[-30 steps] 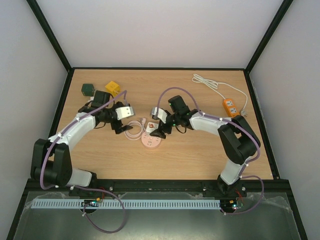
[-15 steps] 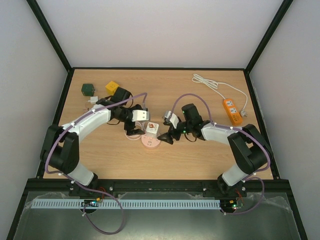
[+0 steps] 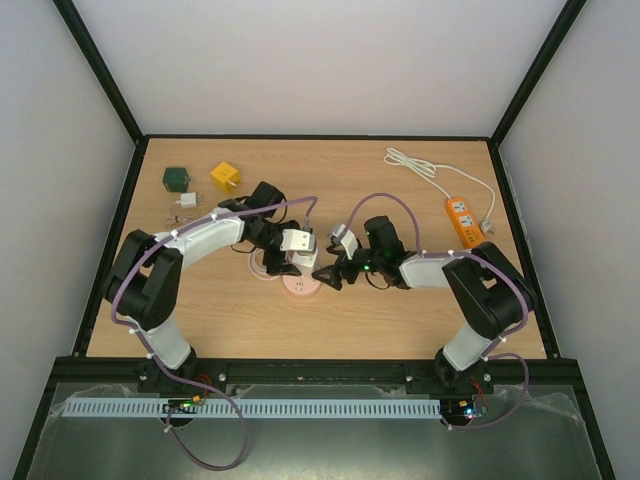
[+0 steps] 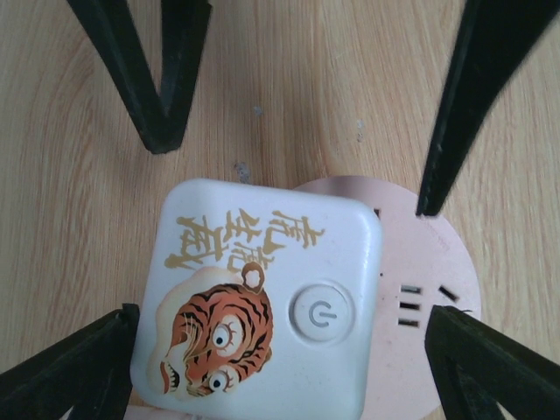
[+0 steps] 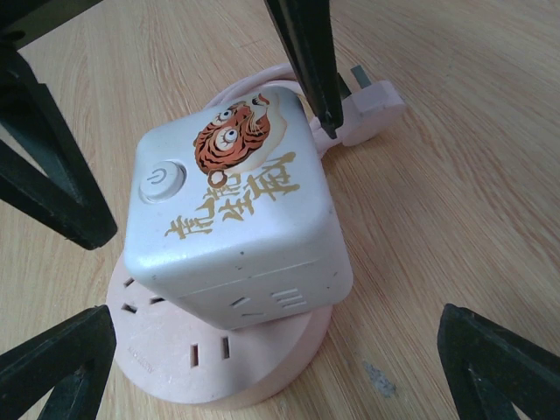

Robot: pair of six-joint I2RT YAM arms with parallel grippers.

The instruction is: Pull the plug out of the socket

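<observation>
I have the plug (image 4: 258, 297), a white cube with a tiger printed on top and a round power button beside it, seated upright in the round pink socket (image 4: 437, 289). The socket lies flat on the desk (image 5: 455, 175) between the two arms. My left claw (image 4: 280, 317) hangs over the cube with its fingers spread wide, one close against a side face and the other apart from it, gripping nothing. My right claw (image 5: 276, 319) is open too, its fingers wide on either side of the socket base and touching nothing that I can see. I judge the cube to be a hard, stiff plastic shell that is light in itself, with smooth, probably slippery faces and rounded corners that a finger could skid off. I'd want to pinch it square across two opposite flat sides, below the top edge and clear of the button. The pins likely hold by friction, and the pink base looks light enough to lift with the cube, so it needs pressing down at its bare rim while I pull straight up. Its pink cord plug (image 5: 372, 105) lies loose just behind, out of the way.
</observation>
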